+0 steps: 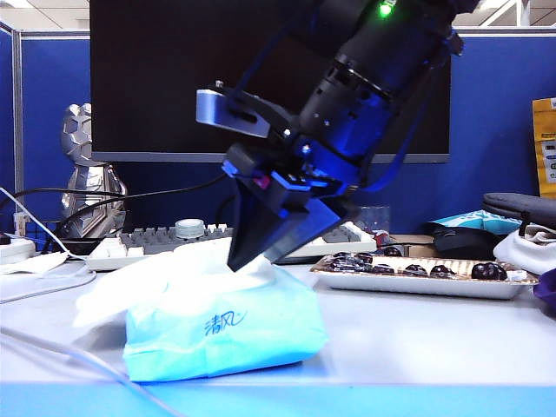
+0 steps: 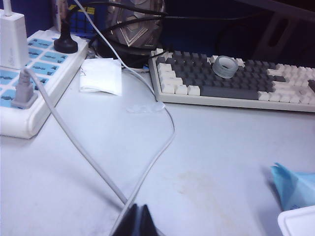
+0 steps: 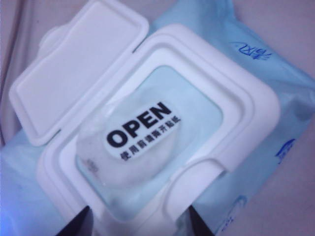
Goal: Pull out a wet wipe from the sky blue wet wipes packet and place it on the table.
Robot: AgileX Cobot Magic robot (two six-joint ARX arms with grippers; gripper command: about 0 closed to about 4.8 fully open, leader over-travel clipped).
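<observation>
Sky blue wet wipes packet point(image 1: 221, 334), right end effector point(image 1: 261, 252) spread above — left end effector point(image 2: 138, 223) cropped, unreadable

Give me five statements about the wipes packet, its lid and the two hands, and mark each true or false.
1. The packet's white lid is flipped open. True.
2. A wipe already lies pulled out on the table. False: none shows; the sticker reading OPEN still covers the opening.
3. The right hand is directly over the packet, fingers spread open. True.
4. The left hand grips the packet. False: it hangs over bare table by a cable, touching nothing visible.
5. A tray of dark fruits stands in front of the packet. False: it lies behind it, to the right in the exterior view.
</observation>
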